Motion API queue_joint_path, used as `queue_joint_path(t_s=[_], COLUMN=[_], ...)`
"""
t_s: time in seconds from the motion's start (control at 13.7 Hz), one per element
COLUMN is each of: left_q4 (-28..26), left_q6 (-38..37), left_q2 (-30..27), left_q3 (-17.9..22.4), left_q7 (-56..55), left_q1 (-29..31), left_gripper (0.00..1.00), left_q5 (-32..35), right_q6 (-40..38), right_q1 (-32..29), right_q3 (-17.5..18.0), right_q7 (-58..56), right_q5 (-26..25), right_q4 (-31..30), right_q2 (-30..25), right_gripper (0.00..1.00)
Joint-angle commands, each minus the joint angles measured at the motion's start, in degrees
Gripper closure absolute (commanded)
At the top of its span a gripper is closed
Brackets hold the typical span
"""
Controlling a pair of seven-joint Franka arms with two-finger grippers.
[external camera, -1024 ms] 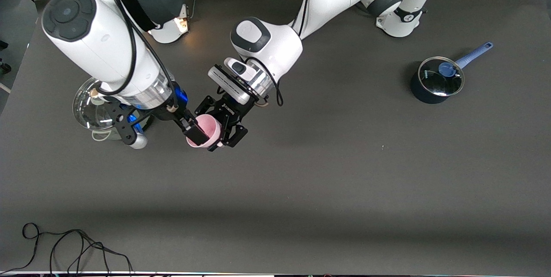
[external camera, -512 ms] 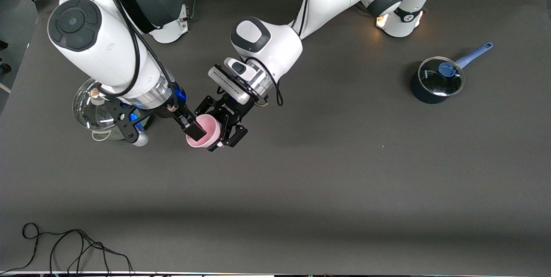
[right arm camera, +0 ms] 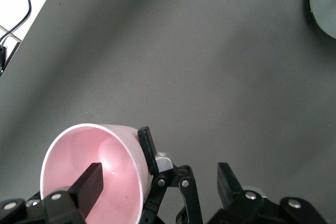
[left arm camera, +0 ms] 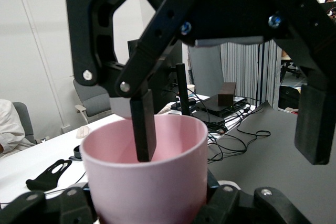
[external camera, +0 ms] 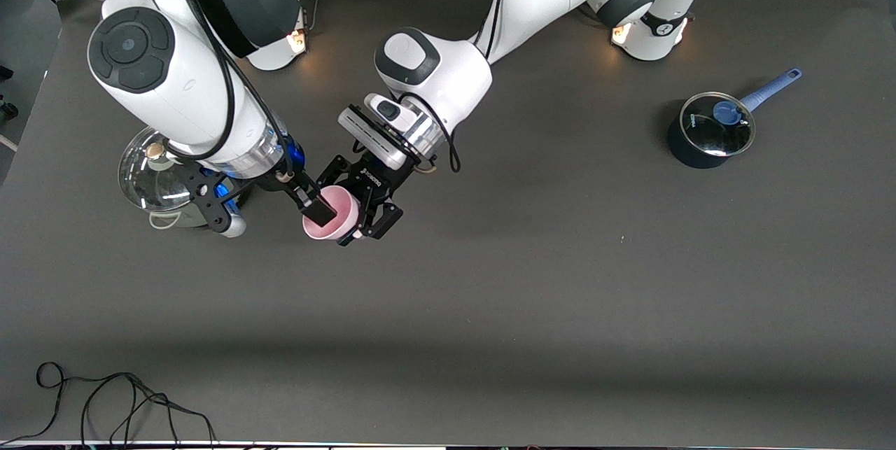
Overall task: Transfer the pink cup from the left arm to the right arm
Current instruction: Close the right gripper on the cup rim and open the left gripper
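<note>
The pink cup [external camera: 343,215] is held above the table, its mouth tipped up toward the right arm. My left gripper [external camera: 344,205] is shut on its lower body from outside; in the left wrist view the cup [left arm camera: 142,182] fills the space between the jaws of my left gripper [left arm camera: 147,211]. My right gripper [external camera: 309,190] is open and straddles the cup's rim. One of its fingers [right arm camera: 86,182] is inside the cup [right arm camera: 118,166] and the other finger [right arm camera: 228,179] is outside, clear of the wall. The left gripper's finger [right arm camera: 147,150] lies against the cup's outer wall.
A glass-lidded pot [external camera: 150,177] sits under the right arm, toward its end of the table. A dark blue saucepan [external camera: 707,135] with a glass lid and blue handle stands toward the left arm's end. A black cable [external camera: 105,401] lies by the table's edge nearest the front camera.
The right arm has shifted slightly toward the cup, its finger staying inside the rim. The left gripper and the cup have not moved.
</note>
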Motion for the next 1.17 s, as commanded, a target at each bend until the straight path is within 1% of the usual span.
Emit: queue_joint_path(t_s=[0.0,0.22,0.29,0.37,0.73,0.88,0.95,1.1], left_q4=[0.88,0.88,0.79,0.79,0.79,0.79,0.62,0.44], left_q6=[0.38,0.38,0.38,0.38,0.38,0.47,0.47,0.38], left_q2=[-0.07,-0.07,-0.07,-0.07,-0.07,-0.07,-0.07,-0.34], left_q3=[0.90,0.90,0.90,0.90,0.90,2.04,3.35,3.45], left_q7=[-1.19,-1.19,-1.19,-1.19,-1.19,-0.32,-1.18,-3.46], left_q1=[-0.87,-0.87,-0.87,-0.87,-0.87,-0.87,-0.87,-0.87], left_gripper=[1.00,1.00,1.00,1.00,1.00,1.00,0.01,0.00], left_q5=[0.36,0.36,0.36,0.36,0.36,0.80,3.50,5.19], right_q6=[0.45,0.45,0.45,0.45,0.45,0.36,0.36,0.36], right_q1=[0.34,0.43,0.43,0.34,0.34,0.34,0.34,0.08], right_q3=[-0.16,-0.07,-0.07,-0.07,-0.16,-0.16,-0.16,-0.16], right_q7=[0.20,0.11,0.02,0.02,-0.68,-0.95,-1.73,-2.18], right_q5=[-0.05,-0.14,-0.49,-0.58,-0.76,-0.84,-0.84,-0.93], right_q4=[-1.05,-0.88,-0.88,-0.79,-0.61,-0.44,-0.35,-0.17], right_q2=[-1.03,-1.03,-1.12,-1.12,-1.12,-1.12,-1.12,-1.30], right_gripper=[0.39,0.85,0.97,1.00,1.00,1.00,1.00,1.00])
